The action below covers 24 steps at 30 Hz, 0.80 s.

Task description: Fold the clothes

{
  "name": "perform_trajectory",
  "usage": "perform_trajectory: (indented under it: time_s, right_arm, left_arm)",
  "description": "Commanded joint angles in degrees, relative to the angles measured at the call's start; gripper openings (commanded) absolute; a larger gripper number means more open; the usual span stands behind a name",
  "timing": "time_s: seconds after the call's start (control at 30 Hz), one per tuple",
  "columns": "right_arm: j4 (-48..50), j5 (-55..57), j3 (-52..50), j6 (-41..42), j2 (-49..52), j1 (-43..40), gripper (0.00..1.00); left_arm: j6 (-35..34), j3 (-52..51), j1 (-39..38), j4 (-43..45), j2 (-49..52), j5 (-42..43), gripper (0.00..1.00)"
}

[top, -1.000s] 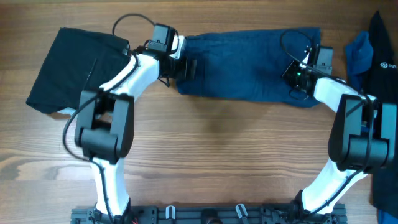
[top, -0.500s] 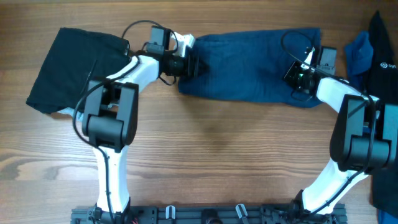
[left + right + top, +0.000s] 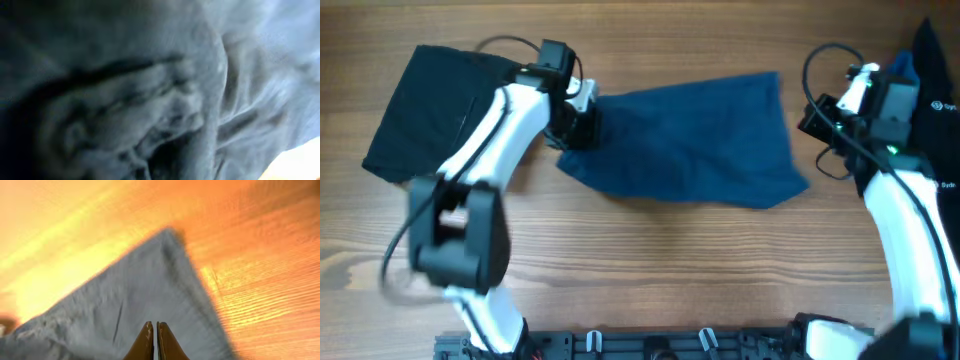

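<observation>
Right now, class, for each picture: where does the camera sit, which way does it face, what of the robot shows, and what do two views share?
Overhead: above the table, facing down; both arms, left pincer and right pincer show.
Left wrist: on the left arm, close against the denim shorts; no fingers visible.
Right wrist: on the right arm, facing down along its shut fingers at a shorts corner.
Shared: all three see the shorts.

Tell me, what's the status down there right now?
Left gripper at left end of the shorts, grip hidden by bunched cloth. Right gripper shut, empty, off the shorts. Shorts raised at the left end, askew. Black garment close by on the left.
</observation>
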Motion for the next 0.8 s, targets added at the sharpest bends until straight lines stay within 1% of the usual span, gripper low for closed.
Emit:
perform_trajectory:
  time_s: [0.0,0.1,0.2,0.37,0.5,0.6,0.67,0.7,0.73,0.77]
  right_arm:
    - [-2.9,0.9,0.3,0.9,-4.7,0.1,0.04]
    - [-4.9,0.7,0.3,1.0,-5.3,0.1,0.04]
    - [-7.1,0.3,0.3,1.0,-5.2,0.1,0.04]
    - [-8.0,0.0,0.3,0.9,-5.2,0.1,0.04]
    - [-8.7,-2.1,0.2,0.9,-5.2,0.1,0.04]
    - [-9.9,-2.1,0.2,0.4,-5.2,0.1,0.04]
    - [-10.8,-2.1,0.2,0.4,-5.2,0.1,0.04]
    - [-11.0,-2.1,0.1,0.3,-5.2,0.1,0.04]
    - [-11.1,-2.1,-0.1,0.4,-5.2,0.1,0.04]
    - [-11.1,-2.1,-0.2,0.4,-5.2,0.1,0.04]
  left_arm:
    - [3.6,2.1,0.2,-5.7,-12.0,-15.2,0.04]
    - [4.4,6.3,-0.6,-8.3,-16.8,-16.5,0.04]
    - [5.2,8.8,-4.8,-8.0,-17.6,-17.6,0.04]
    - [5.2,8.8,-13.9,-3.8,-12.5,-20.8,0.04]
    - [3.5,8.8,-18.7,0.6,-4.2,-24.1,0.04]
    - [-0.9,8.8,-20.7,5.9,3.5,-26.3,0.04]
    - [-6.1,8.8,-20.9,9.0,6.2,-26.3,0.04]
    - [-10.6,8.8,-20.9,11.2,7.3,-26.2,0.06]
    - [-14.2,8.8,-20.9,13.4,7.8,-24.7,0.11]
    - [-15.6,8.8,-20.9,15.3,8.0,-22.7,0.15]
